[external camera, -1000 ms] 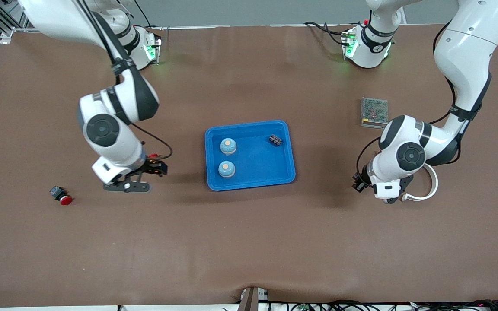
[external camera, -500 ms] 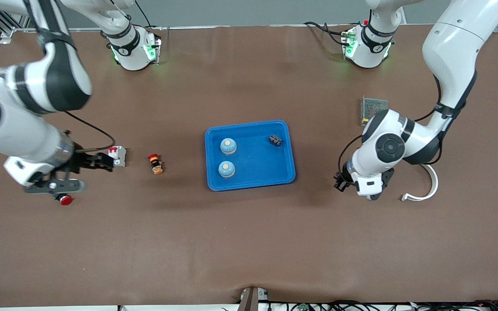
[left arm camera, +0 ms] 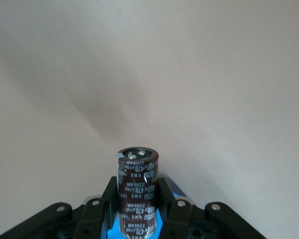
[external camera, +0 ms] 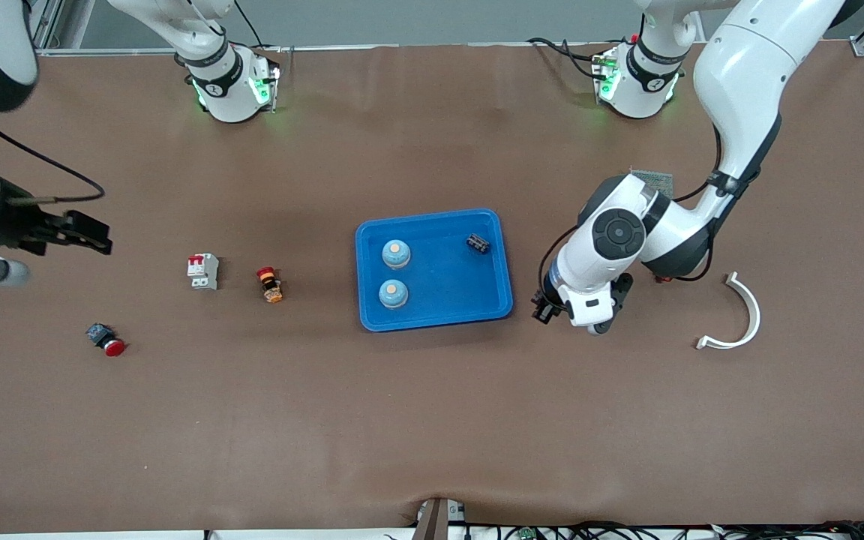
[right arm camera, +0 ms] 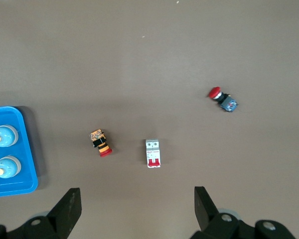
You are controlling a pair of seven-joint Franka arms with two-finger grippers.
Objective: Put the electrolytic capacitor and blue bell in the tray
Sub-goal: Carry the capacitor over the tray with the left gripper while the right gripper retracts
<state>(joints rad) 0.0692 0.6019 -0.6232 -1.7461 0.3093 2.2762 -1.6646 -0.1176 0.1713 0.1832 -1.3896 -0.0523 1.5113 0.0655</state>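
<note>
Left gripper (left arm camera: 137,209) clamped on capacitor (left arm camera: 136,191), just off tray (external camera: 492,306) edge. Two bells (external camera: 396,253) in tray. Right gripper (right arm camera: 134,211) spread wide, nothing in it, over table's right-arm end.

Glossy blue plastic tray (external camera: 503,262), matt brown tabletop (external camera: 432,420), shiny-sleeved metal-topped capacitor (left arm camera: 136,191).

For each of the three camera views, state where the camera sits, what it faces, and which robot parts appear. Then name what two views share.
Front view: high across the table, facing both bases; shows both arms, the tray holding two blue bells, and the left gripper beside the tray.
Left wrist view: on the left wrist, facing bare table; its fingers clamp the electrolytic capacitor.
Right wrist view: on the right wrist, looking down; open right gripper.
Shared: front and right wrist views both show the tray, the bells, and the white circuit breaker.
</note>
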